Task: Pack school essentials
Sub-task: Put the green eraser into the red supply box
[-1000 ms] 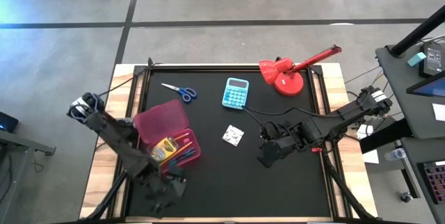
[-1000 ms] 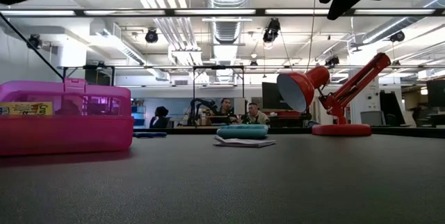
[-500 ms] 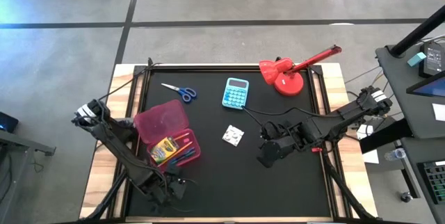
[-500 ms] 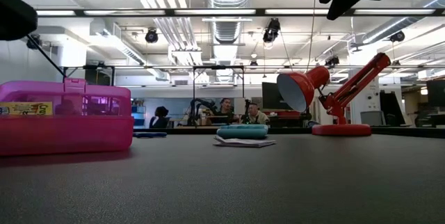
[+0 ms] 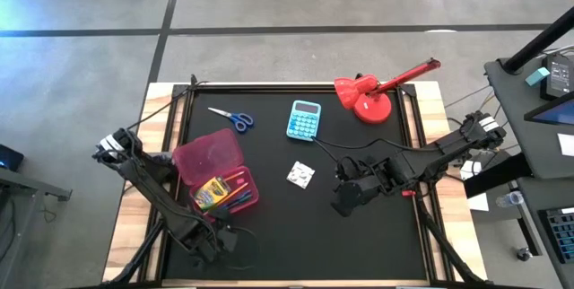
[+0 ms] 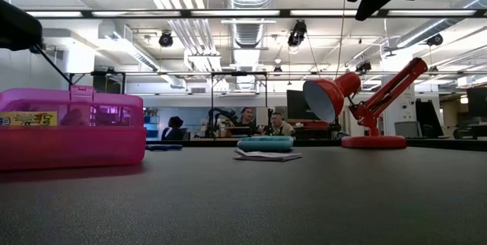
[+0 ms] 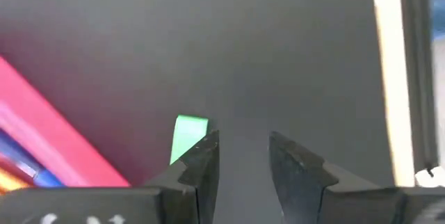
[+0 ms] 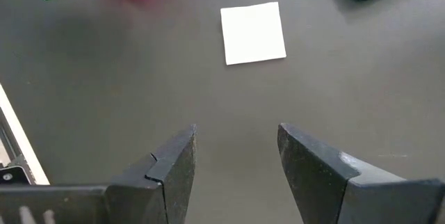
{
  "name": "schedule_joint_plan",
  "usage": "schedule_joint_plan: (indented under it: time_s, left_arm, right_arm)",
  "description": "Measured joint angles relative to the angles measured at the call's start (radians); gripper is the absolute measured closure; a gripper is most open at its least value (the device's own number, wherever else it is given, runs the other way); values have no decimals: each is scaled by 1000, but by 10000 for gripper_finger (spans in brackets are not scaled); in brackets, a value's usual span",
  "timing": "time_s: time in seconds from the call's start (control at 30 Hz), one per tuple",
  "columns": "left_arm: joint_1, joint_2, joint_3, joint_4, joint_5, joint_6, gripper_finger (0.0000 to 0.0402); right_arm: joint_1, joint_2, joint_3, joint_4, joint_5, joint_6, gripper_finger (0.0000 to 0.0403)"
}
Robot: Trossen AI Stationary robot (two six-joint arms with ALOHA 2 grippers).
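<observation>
Black worktop [image 5: 377,226] carries the white square [image 5: 300,175], lying flat just left of the empty, parted right pincer [image 5: 343,201], the nearer one. Left pincer [image 5: 215,244], narrowly parted and empty, is held at the near edge by the pink case [image 5: 215,174].

The left gripper [image 5: 218,238] is beside the pink case [image 5: 215,172]. A green eraser [image 7: 189,138] is seen just beyond its jaws.

Open right tool [image 8: 236,156] near white square [image 8: 253,33]

No text is legible; the crayon box [image 6: 29,118] label is too small.
</observation>
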Motion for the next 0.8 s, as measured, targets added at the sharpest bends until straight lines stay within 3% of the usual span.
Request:
schedule_joint_plan:
  time_s: [0.33, 0.6, 0.8]
  left_arm:
    - [2, -11, -27, -6, -57, -13, 297]
    - [0, -26, -60, 54, -139, -177, 294]
    - [-2, -54, -108, 88, -93, -212, 242]
  right_arm:
    - [0, 0, 0, 1, 0, 0, 211]
    - [0, 0, 0, 2, 0, 0, 211]
    - [0, 0, 0, 5, 0, 0, 211]
